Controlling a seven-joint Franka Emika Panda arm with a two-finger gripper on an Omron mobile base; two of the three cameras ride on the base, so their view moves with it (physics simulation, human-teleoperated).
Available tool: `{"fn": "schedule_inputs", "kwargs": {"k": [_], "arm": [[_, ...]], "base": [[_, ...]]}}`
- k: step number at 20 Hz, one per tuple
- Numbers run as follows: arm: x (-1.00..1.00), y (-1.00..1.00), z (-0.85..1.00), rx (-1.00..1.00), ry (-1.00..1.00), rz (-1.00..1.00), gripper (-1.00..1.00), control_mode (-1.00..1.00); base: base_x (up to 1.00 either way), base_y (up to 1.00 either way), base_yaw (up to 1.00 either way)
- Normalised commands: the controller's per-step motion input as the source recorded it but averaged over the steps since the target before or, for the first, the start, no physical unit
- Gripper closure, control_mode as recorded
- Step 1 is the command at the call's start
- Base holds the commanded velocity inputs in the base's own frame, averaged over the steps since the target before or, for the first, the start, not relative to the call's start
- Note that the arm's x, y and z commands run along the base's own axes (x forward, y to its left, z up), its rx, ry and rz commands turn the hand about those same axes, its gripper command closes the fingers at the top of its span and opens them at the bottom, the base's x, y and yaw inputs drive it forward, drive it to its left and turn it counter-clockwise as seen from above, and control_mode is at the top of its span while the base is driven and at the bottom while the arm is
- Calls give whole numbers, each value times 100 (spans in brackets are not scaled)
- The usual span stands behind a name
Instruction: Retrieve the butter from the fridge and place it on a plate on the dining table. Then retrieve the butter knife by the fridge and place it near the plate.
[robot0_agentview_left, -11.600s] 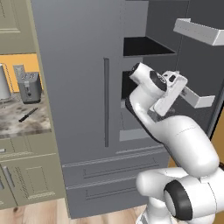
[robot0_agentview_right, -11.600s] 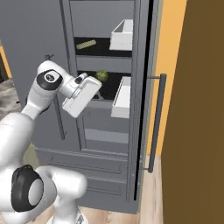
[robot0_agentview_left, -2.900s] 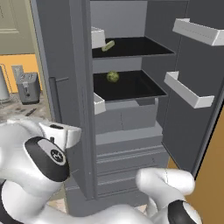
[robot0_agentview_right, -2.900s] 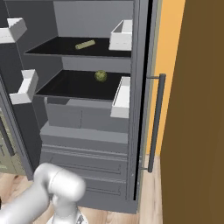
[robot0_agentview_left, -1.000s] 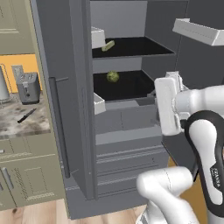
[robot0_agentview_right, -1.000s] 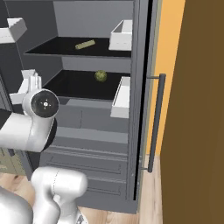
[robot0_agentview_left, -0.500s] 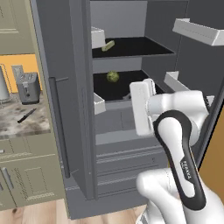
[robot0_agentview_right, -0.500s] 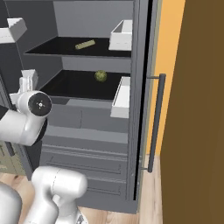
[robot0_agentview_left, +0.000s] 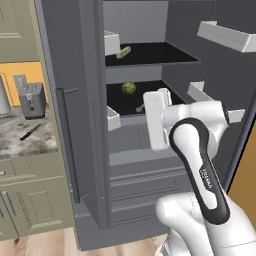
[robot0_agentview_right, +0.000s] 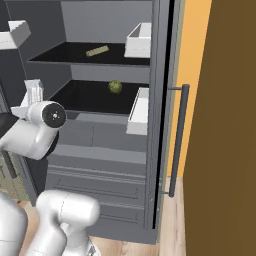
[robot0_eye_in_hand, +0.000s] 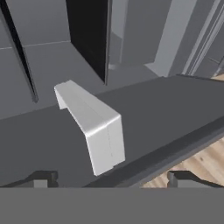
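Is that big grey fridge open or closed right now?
Open. The fridge has both doors swung wide, so its dark shelves show, with the butter on the upper one and a round green item below.

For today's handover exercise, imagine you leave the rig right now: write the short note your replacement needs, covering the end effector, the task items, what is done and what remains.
End effector: open and empty, raised in front of the open fridge, its camera facing a white door bin.
Butter: on the upper shelf, untouched. The green ball on the shelf below is not it.
Butter knife: on the marble counter left of the fridge, near the toaster.
Done: fridge doors open.
Left: grasp the butter, carry it to the plate, then fetch the knife.
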Motion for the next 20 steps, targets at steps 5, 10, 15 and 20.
{"fn": "schedule_inputs", "kwargs": {"k": [5, 10, 15, 20], "arm": [[68, 2, -16, -4, 0, 1, -100, -100], [61, 14, -35, 0, 0, 11, -100, -100], [32, 49, -16, 0, 0, 18, -100, -100], [14, 54, -1, 0, 0, 16, -100, -100]], "base": [[0, 0, 0], [0, 0, 0], [0, 0, 0], [0, 0, 0]]}}
